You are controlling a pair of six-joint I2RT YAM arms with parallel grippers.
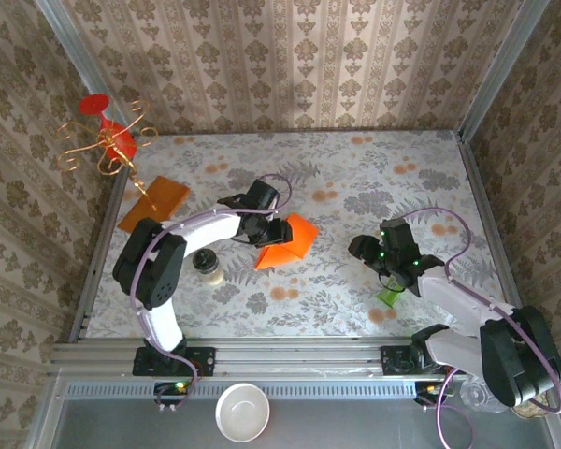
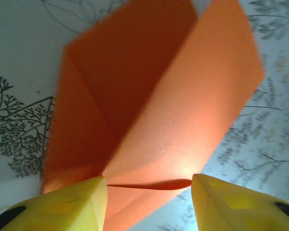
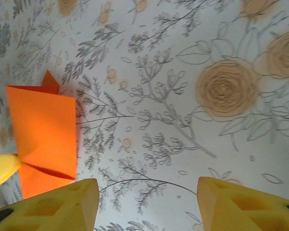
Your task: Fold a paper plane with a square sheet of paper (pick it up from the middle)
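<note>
Straddling one edge of creased paper [image 2: 183, 120], left jaws open | right jaws open above tabletop [image 3: 183, 96], apart from paper

Left arm [image 1: 206, 229], right arm [image 1: 463, 299]: white links, black joints, lilac cables; tool fingers [image 2: 62, 207] yellow.

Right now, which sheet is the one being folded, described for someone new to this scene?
On the floral-patterned table, look near the middle, right under the left gripper. There lies a bright red-orange creased paper with triangular flaps; the duller amber-orange sheet by the far-left edge is flat.
</note>
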